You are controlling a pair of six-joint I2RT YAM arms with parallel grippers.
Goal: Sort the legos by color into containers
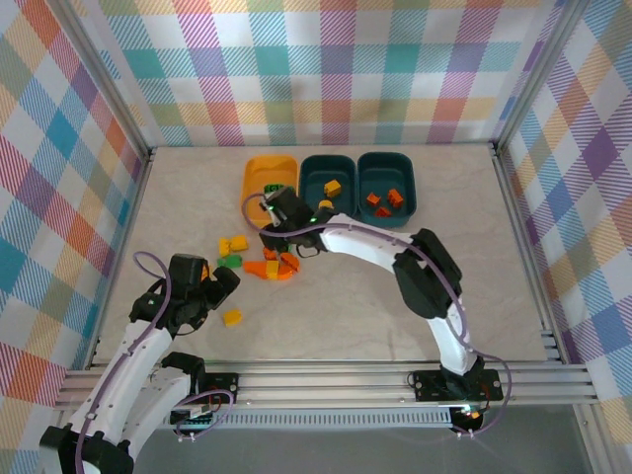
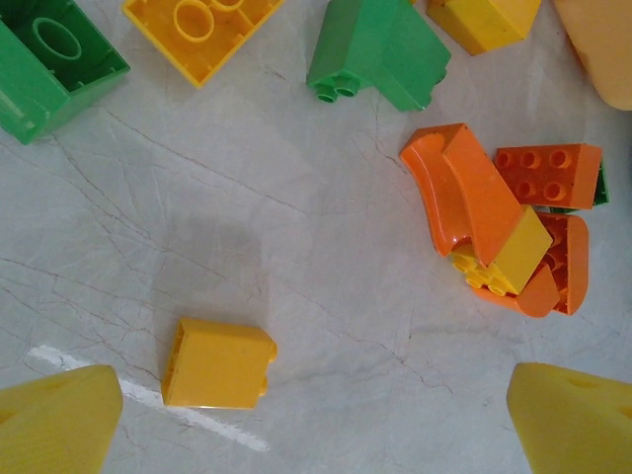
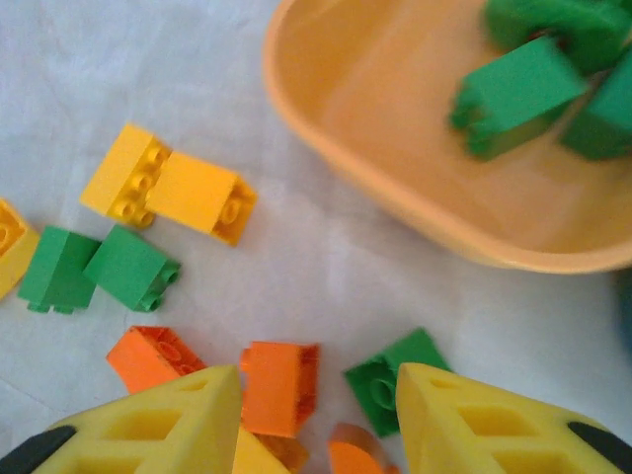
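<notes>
Loose legos lie in a pile left of centre: yellow (image 1: 237, 243), green (image 1: 229, 263) and orange (image 1: 265, 268) bricks. My right gripper (image 1: 276, 237) hovers over the pile, open (image 3: 318, 395); an orange brick (image 3: 281, 385) and a green brick (image 3: 390, 380) lie on the table between its fingers, gripped by neither. My left gripper (image 1: 222, 283) is wide open (image 2: 316, 425) above a lone yellow brick (image 2: 217, 363) that lies nearer its left finger. The containers stand at the back: a yellow-orange bin (image 1: 255, 170) with green bricks (image 3: 518, 94), and two teal bins (image 1: 318, 170) (image 1: 383, 163).
The middle teal bin holds a yellow brick (image 1: 333, 186); the right one holds orange bricks (image 1: 385, 200). An orange cluster with a yellow brick (image 2: 494, 227) sits right of the left gripper's path. Metal frame rails (image 1: 326, 373) bound the table's near edge.
</notes>
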